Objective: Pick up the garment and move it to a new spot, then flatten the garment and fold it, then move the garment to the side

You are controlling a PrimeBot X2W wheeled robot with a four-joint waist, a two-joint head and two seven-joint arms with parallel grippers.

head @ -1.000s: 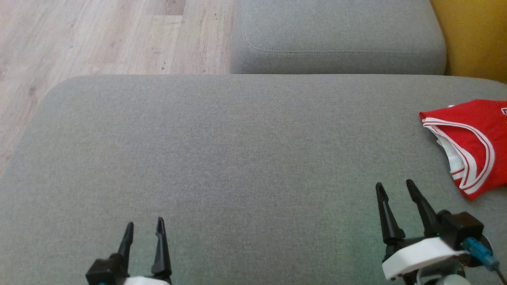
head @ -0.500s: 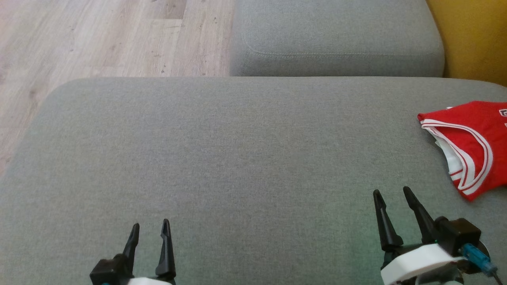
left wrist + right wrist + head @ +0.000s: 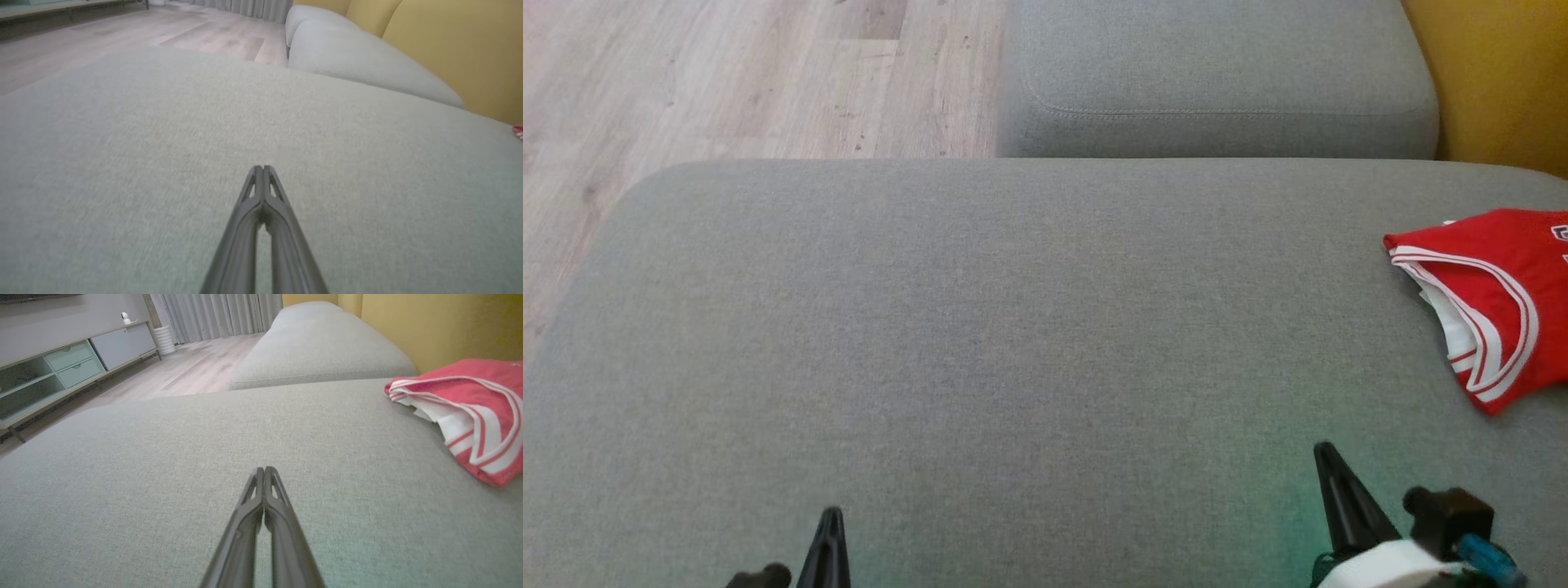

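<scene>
Clenched and empty at the left gripper (image 3: 263, 167): two dark fingers pressed tip to tip, low over the grey seat cushion (image 3: 1013, 327), grasping nothing. Same at the right gripper (image 3: 264, 468): closed on nothing too, pointing across the cushion.

To the right of the right gripper, near but not touching, the garment (image 3: 470, 404): red with white stripes, folded into a compact pile, at the right side of the seat cushion, close to the yellow backrest (image 3: 1494, 73). Farther out, a second cushion (image 3: 1217, 82) beyond the first one, and a wooden floor (image 3: 727, 73) at the left.

Seems to be the very end of the task: garment apparently folded and already put aside, so probably only the arms to bring to rest.

To do this well:
- Keep both pairs of fingers closed, so as to catch no cloth.
- Raise the tips first, then draw them away, to avoid scraping the cushion fabric.
- Guide the right gripper away from the striped edge of the garment; a caught hem can open the fold.
- Go slowly, and check from the head view that the pile lies flat and undisturbed.
</scene>
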